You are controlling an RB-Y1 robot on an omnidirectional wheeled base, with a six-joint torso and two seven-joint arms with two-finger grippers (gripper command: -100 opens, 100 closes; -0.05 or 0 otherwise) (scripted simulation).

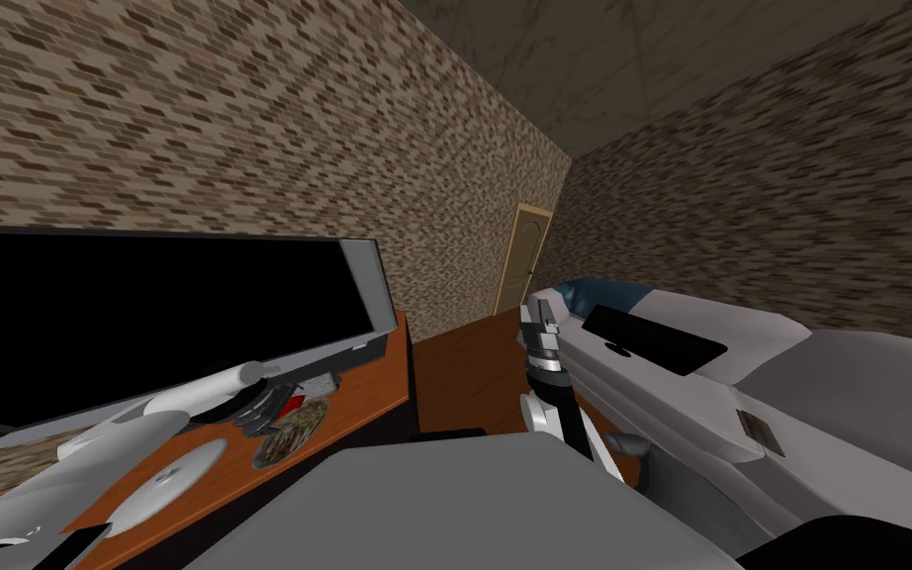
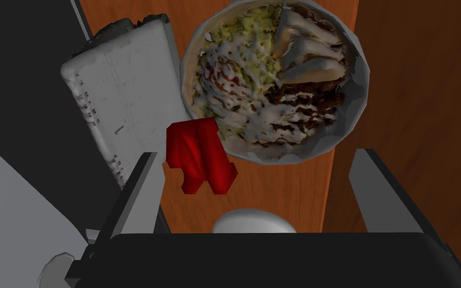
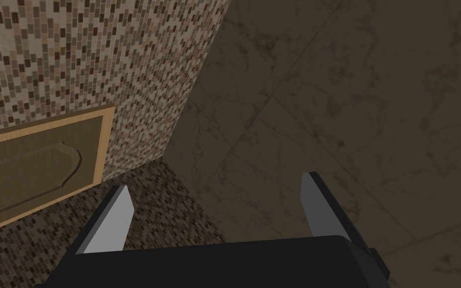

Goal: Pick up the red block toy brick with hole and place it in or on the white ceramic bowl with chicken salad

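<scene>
While the left gripper (image 2: 254,160) hovers over an orange-brown wooden desk (image 2: 284,185), its two fingers stand wide apart and hold nothing. Between them, just beside one finger, lies the red brick (image 2: 200,155), crumpled in outline, with a notch in one edge; its hole is hard to make out. The brick's far end meets the rim of the white bowl (image 2: 327,142), heaped with salad, pale dressing and dark strips; whether the two touch cannot be told. A worn white slab (image 2: 124,95) lies flat on the brick's other side, close to the bowl. A white rounded shape (image 2: 254,222) is cut off by the gripper's dark body and cannot be named. Beyond the desk's edge runs a darker brown wooden floor (image 2: 414,100). Seen from the head, brick and bowl sit near the desk's edge, at the foot of a large monitor (image 1: 147,317) whose black screen is cut off at the picture's side; the gripper hides most of the brick. A white disc (image 1: 172,475) lies on the desk nearer the robot. The right gripper (image 1: 541,319) is raised over the floor, well apart from the desk, fingers spread and empty. Past it stretches long white-and-grey furniture (image 1: 790,396) bearing a black panel (image 1: 654,339), then a pale wooden door (image 1: 523,257) in the corner of mosaic-tiled walls (image 1: 246,119).
</scene>
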